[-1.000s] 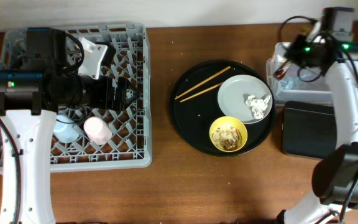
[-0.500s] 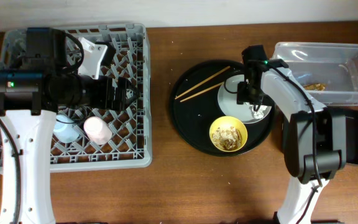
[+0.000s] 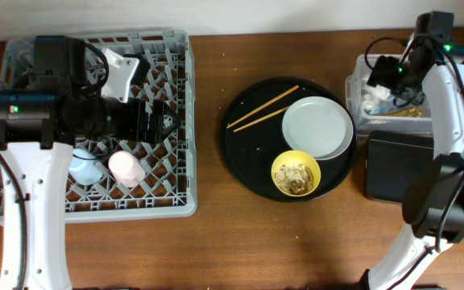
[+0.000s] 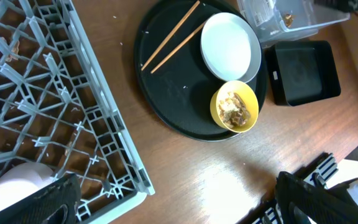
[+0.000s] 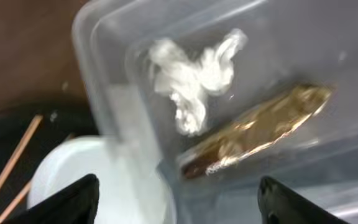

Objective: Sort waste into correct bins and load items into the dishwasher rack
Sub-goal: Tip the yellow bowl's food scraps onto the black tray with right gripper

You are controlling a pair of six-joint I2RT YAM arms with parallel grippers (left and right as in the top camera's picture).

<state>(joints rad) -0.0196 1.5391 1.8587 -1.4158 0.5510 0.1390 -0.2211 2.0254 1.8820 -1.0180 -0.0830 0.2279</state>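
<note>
- Overhead: the right claw (image 3: 383, 74) hangs above the clear tub (image 3: 359, 121) at far right. The yellow bowl (image 3: 277, 171) of scraps (image 3: 296, 177) lies left and nearer.
- Left wrist: the left claw (image 4: 173, 205) is spread wide and empty over the rack (image 4: 55, 81).
- Right wrist: the right claw is wide and empty. The tissue (image 5: 194, 74) and wrapper (image 5: 260, 127) lie inside the tub, plainer here than overhead.

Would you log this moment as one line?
right end effector: open over clear plastic tub | crumpled white tissue, golden wrapper: in tub | yellow bowl: holds scraps | left end effector: open
</note>
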